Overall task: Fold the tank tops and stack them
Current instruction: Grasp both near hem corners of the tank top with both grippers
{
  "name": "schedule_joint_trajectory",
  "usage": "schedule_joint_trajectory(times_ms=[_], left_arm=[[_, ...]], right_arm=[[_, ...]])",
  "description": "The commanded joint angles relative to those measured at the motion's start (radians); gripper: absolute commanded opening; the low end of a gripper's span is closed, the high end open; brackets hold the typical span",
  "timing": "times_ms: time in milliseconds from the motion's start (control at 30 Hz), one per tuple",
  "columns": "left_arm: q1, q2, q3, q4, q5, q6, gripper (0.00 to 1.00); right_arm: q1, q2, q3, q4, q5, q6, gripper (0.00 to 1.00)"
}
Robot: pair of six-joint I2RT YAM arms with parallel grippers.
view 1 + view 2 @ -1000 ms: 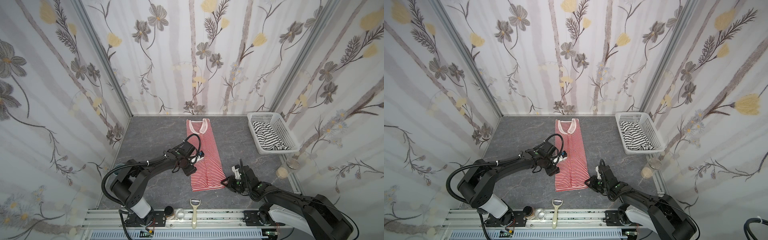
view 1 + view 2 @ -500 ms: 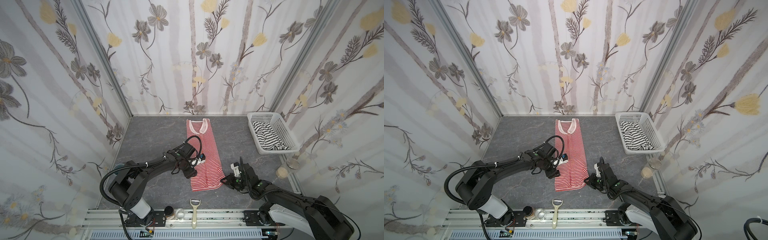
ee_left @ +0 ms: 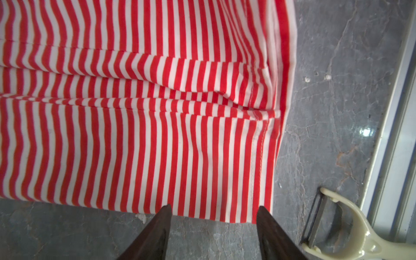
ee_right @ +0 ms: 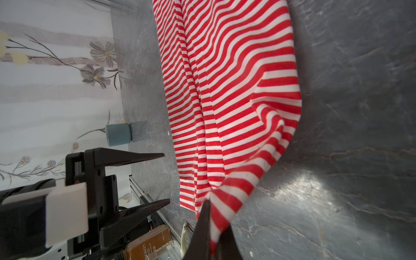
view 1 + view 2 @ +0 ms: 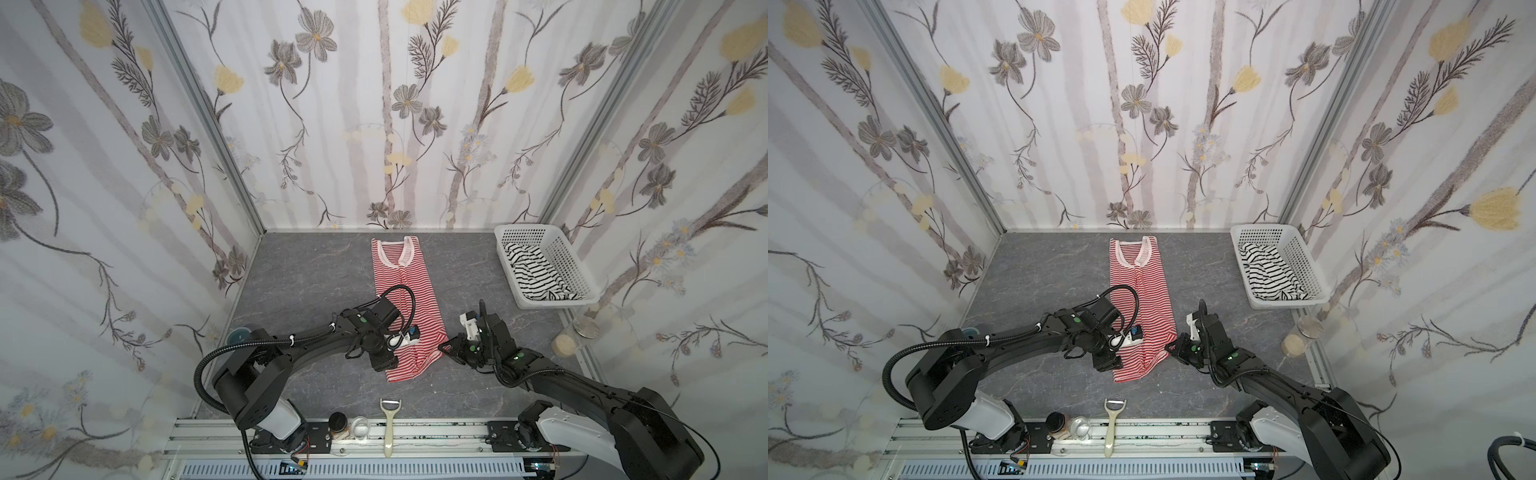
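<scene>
1 red-and-white tank top (image 5: 409, 286), centre of both top views; right gripper (image 4: 210, 213) newly clamped on its lower-right hem corner; left gripper (image 3: 213, 210) half open at lower-left hem, holding nothing; fold likely starting; 1 black-striped tank top (image 5: 534, 274) waits in basket (image 5: 561, 253), right.

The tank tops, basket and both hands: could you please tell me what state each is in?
Red-and-white striped tank top: folded into a narrow strip, flat, one hem corner lifted.
White tank top with thin black stripes: crumpled in the basket.
White perforated plastic basket: upright.
Left hand: open at the red top's edge.
Right hand: shut on the lifted corner.
</scene>
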Motion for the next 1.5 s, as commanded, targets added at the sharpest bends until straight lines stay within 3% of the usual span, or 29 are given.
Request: schedule_joint_trajectory(times_ms=[0,233,800,967,1033,1133,1200,1367,1467], left_arm=[[-0.030,-0.009,-0.015,-0.024,0.010,-0.004,0.59],[-0.098,0.013,-0.033,-0.017,0.015,-0.012,0.50],[-0.118,0.098,-0.017,-0.002,0.014,0.004,0.49],[-0.129,0.140,-0.023,-0.001,-0.098,0.026,0.49],[-0.132,0.146,-0.030,0.001,-0.142,0.039,0.43],[-0.133,0.150,-0.039,0.008,-0.168,0.048,0.27],[-0.134,0.156,-0.043,0.012,-0.187,0.051,0.24],[-0.145,0.165,-0.059,0.025,-0.236,0.067,0.26],[-0.146,0.164,-0.060,0.027,-0.234,0.067,0.42]], right_arm=[[-0.010,0.017,0.023,0.000,-0.003,-0.029,0.02],[-0.017,0.066,0.064,0.010,-0.017,-0.047,0.02],[-0.023,0.106,0.077,0.040,-0.030,-0.044,0.02],[-0.026,0.115,0.082,0.043,-0.034,-0.045,0.02],[-0.029,0.118,0.084,0.044,-0.036,-0.047,0.02],[-0.030,0.122,0.086,0.044,-0.037,-0.048,0.02],[-0.032,0.123,0.086,0.044,-0.039,-0.048,0.02],[-0.036,0.118,0.086,0.037,-0.038,-0.051,0.02],[-0.041,0.121,0.089,0.034,-0.041,-0.055,0.02]])
